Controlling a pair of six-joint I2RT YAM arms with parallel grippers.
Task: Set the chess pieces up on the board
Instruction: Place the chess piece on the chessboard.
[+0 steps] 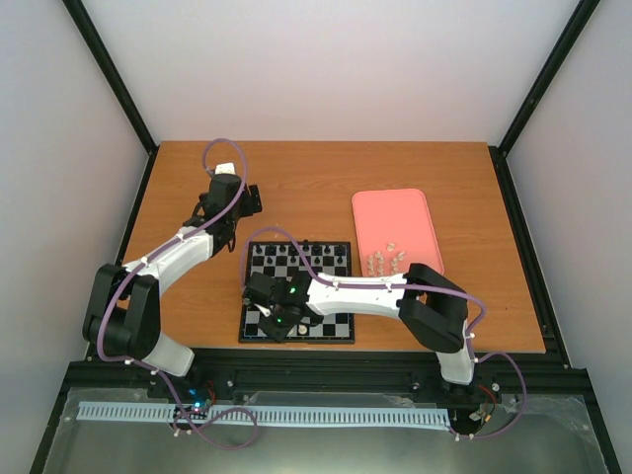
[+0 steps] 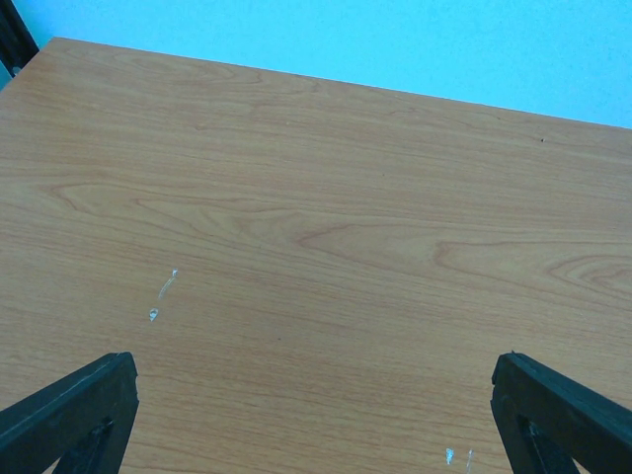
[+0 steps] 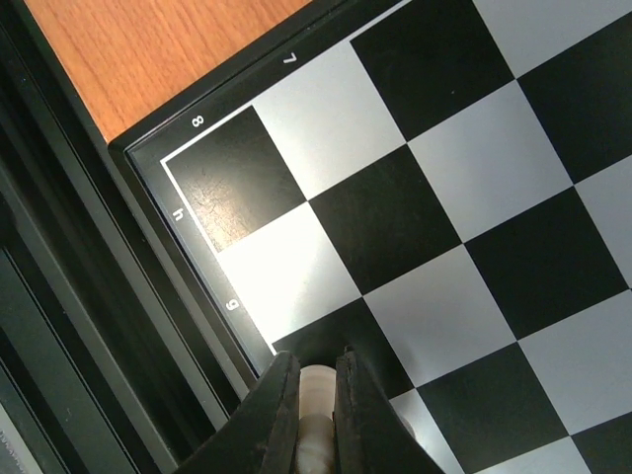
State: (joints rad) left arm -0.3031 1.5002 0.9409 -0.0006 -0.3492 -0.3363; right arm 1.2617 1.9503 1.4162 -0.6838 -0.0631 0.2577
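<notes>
R jaws grip cream piece, board edge.

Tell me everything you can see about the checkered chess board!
The board is a flat square of shiny black and white checks inside a thin black border printed with small white letters and numbers. It lies flat on the wooden table, next to a pink tray. Tiny black figures stand along its far row. The right gripper, shut on a cream-white piece, reaches over its near left part.
</notes>
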